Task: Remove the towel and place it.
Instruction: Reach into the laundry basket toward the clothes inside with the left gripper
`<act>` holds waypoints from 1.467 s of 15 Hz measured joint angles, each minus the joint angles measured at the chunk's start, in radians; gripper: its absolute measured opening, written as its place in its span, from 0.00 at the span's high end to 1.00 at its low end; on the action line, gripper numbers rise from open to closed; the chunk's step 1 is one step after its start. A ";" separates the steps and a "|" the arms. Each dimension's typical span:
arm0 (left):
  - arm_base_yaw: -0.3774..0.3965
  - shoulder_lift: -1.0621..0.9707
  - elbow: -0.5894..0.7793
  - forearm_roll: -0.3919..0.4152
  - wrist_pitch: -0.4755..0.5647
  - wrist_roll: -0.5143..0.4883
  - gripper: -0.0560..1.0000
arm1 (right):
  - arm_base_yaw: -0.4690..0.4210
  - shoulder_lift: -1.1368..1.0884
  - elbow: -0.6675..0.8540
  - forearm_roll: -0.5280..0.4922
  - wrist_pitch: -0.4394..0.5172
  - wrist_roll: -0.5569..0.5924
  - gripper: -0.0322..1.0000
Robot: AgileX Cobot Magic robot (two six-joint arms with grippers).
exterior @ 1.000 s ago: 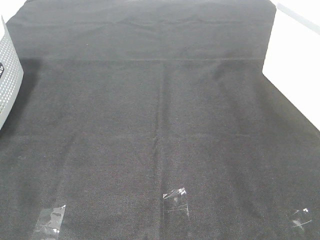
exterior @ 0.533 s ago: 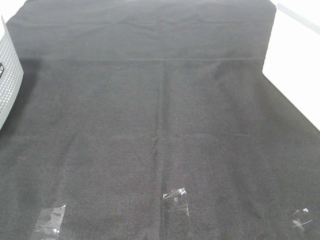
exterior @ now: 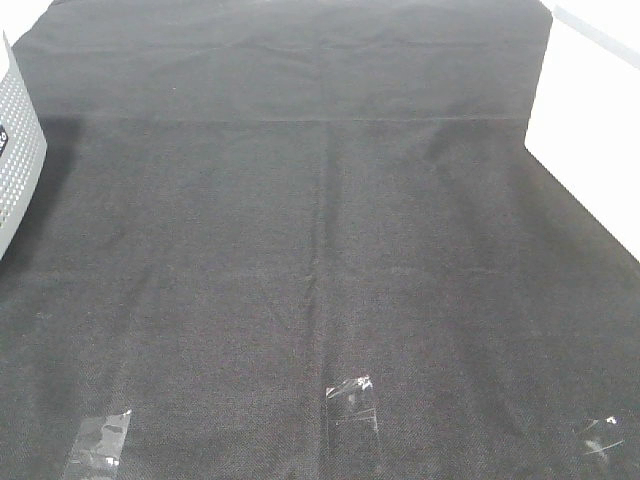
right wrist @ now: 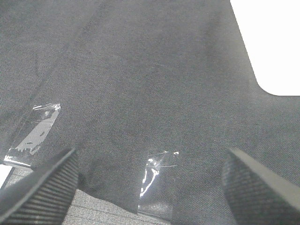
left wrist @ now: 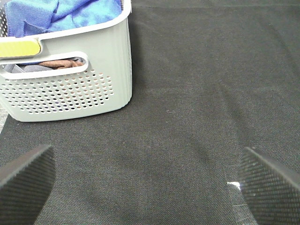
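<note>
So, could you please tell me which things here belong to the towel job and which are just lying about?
Job: blue towel, grey basket holding it, open left gripper, open right gripper.
Lying about: black cloth, clear tape pieces, brown cloth in the basket.

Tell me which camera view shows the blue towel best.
The left wrist view: the towel lies bunched inside the grey basket, blue showing above its rim. The exterior high view catches only a sliver of the basket, no towel. The right wrist view shows mostly black cloth and clear tape.
</note>
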 joint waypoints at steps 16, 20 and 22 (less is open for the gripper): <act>0.000 0.000 0.000 0.000 0.000 0.000 0.01 | 0.000 0.000 0.000 0.000 0.000 0.000 0.20; 0.000 0.000 0.000 0.000 0.000 0.000 0.01 | 0.000 0.000 0.000 0.000 0.000 0.000 0.20; 0.000 0.000 0.000 0.000 0.000 0.000 0.01 | 0.000 0.000 0.000 0.000 0.000 0.000 0.20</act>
